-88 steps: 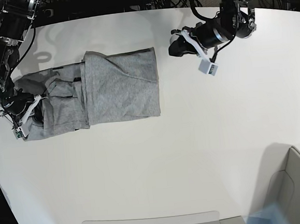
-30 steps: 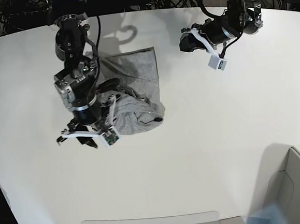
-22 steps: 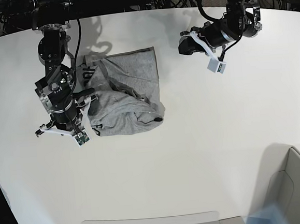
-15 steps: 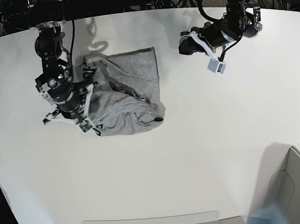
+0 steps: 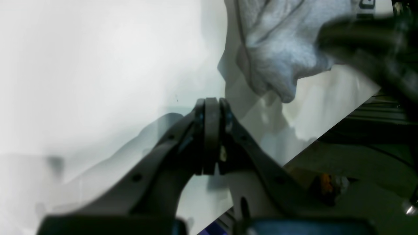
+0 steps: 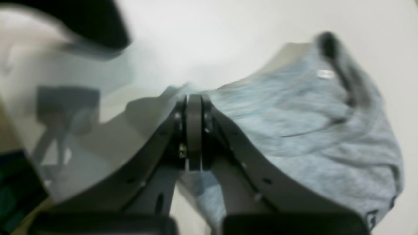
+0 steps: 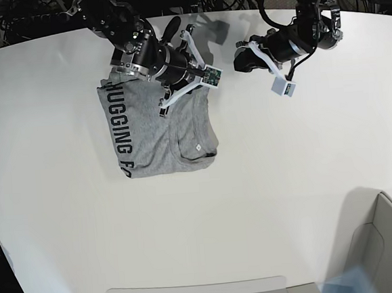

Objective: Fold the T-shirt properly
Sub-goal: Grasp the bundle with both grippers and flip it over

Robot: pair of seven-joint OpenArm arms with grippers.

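The base camera looks straight down on the worktop (image 7: pixel 268 202); both wrist cameras sit close, sharing the T-shirt (image 7: pixel 157 132).

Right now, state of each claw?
Left claw: shut, empty, off the heather-grey cotton T-shirt.
Right claw: shut, empty, over that shirt.

Right end effector (image 7: pixel 189 79) swung from the T-shirt's (image 7: pixel 157 132) near-left edge up to its far edge, jaws gone from nearly shut to fully shut, loose bunched cloth now laid flatter in a folded rectangle, black lettering (image 7: pixel 118 129) newly exposed along its left side
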